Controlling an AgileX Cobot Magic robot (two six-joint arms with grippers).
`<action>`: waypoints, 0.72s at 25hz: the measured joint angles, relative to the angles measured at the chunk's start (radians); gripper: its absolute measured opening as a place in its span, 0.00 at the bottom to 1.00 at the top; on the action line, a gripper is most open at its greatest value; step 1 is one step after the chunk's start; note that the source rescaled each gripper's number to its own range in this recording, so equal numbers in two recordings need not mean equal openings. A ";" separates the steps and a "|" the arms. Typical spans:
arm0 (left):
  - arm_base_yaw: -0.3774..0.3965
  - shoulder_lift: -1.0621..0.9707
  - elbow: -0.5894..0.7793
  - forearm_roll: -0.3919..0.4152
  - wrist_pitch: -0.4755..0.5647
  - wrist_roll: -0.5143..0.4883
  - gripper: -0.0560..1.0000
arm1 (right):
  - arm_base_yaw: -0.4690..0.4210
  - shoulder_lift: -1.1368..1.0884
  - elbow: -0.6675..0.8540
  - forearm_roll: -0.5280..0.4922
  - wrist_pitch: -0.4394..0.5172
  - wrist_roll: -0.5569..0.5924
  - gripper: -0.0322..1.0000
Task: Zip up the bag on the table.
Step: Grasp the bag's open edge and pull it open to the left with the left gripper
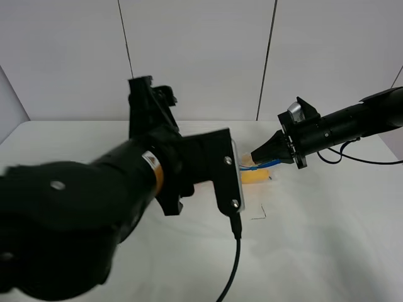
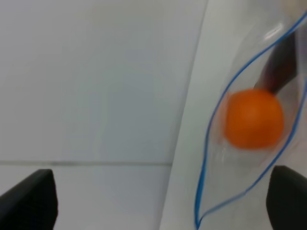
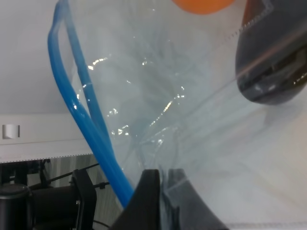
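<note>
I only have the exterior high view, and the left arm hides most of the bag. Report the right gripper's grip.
Observer: In the right wrist view the right gripper is shut on the bag, pinching clear plastic beside the blue zipper strip.
Operator: Now the zipper.
Observer: The left wrist view shows its two sides spread apart in a loop; the mouth is open.
Operator: Left gripper.
Observer: The left gripper is open, holding nothing.

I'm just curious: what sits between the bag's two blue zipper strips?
An orange ball inside the bag shows between the parted blue zipper strips in the left wrist view.
</note>
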 joint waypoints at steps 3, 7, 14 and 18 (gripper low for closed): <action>-0.031 0.081 0.000 0.093 -0.008 -0.100 0.90 | 0.000 0.000 0.000 0.003 0.000 0.000 0.03; -0.041 0.173 -0.002 0.199 -0.082 -0.201 0.90 | 0.000 0.000 0.000 0.004 0.000 0.002 0.03; -0.042 0.322 -0.119 0.219 -0.115 -0.291 0.90 | 0.000 0.000 0.000 0.005 0.000 0.010 0.03; -0.032 0.403 -0.208 0.224 -0.124 -0.294 0.90 | 0.000 0.000 0.000 0.005 0.000 0.018 0.03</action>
